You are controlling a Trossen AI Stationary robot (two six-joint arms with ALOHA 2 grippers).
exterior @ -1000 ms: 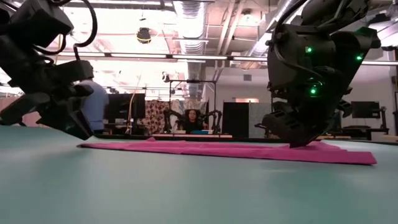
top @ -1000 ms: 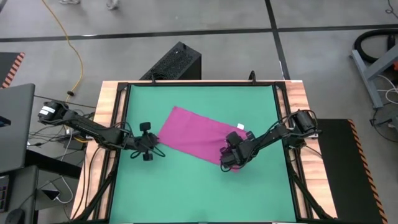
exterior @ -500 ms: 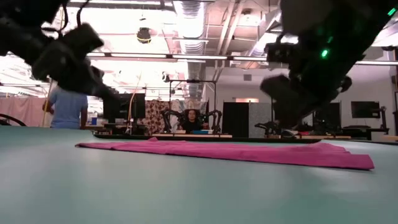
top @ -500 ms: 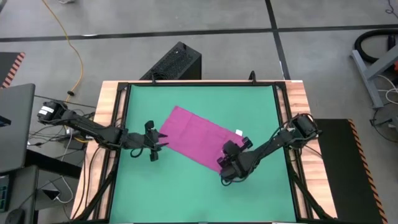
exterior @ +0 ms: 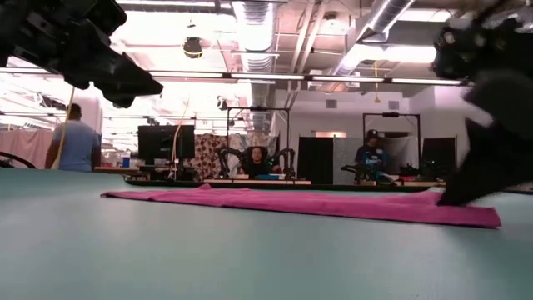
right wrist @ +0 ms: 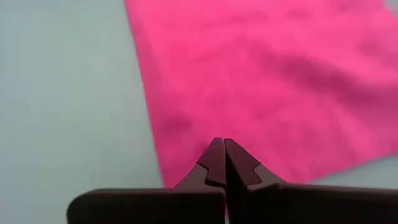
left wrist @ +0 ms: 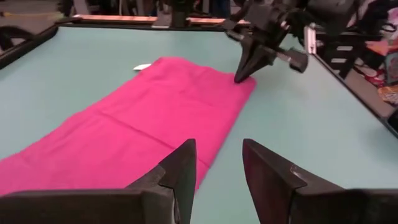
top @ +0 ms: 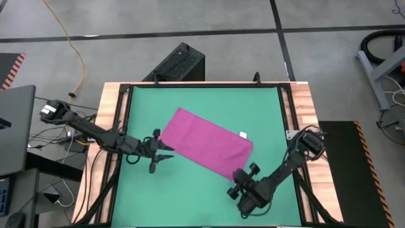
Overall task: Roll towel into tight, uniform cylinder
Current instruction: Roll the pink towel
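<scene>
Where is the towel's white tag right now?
In the high view the white tag sits on the far right edge of the flat towel, on the green mat, up-table from the right pincer at the near right corner.

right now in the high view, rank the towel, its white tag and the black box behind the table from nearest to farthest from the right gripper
From the right gripper, shut, at the towel's near corner:
1. towel, its corner right beside the fingertips.
2. white tag, on the towel's far right edge.
3. black box, on the floor beyond the table's far side.

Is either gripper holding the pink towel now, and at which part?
Nothing is held. The magenta-pink cloth towel lies flat; the left gripper is open near one end, the right gripper shut and empty at the other.
</scene>
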